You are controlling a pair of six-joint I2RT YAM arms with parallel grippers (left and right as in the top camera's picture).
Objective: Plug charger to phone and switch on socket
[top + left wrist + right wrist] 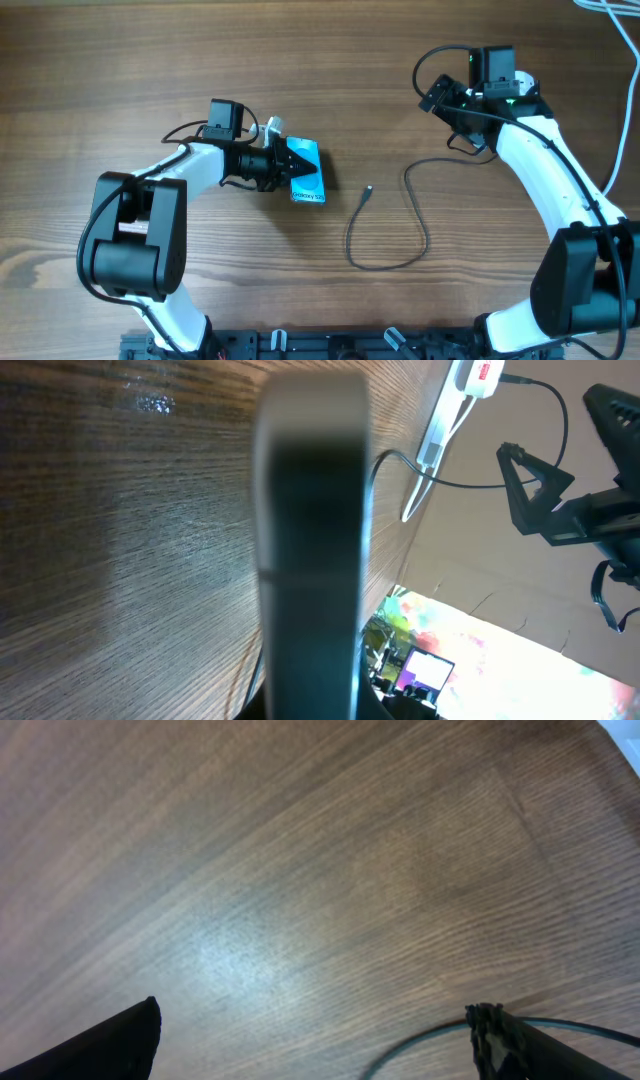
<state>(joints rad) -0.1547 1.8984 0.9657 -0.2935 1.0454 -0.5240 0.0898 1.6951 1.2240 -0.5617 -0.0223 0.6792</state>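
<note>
The phone (307, 170), with a teal-blue screen and small text at its near end, is held tilted off the table in my left gripper (278, 165), which is shut on it. In the left wrist view the phone (310, 530) shows edge-on between the fingers. The charger's black cable (420, 235) loops on the table, its plug tip (369, 190) free to the right of the phone. My right gripper (450, 115) is open and empty above the cable's far end (430, 1038). The white socket (452, 410), with a red mark, shows best in the left wrist view.
A thick white lead (612, 25) runs off the table's back right corner. In the overhead view the right arm (540, 160) partly hides the socket. The wood table (150, 60) spreads to the left and behind.
</note>
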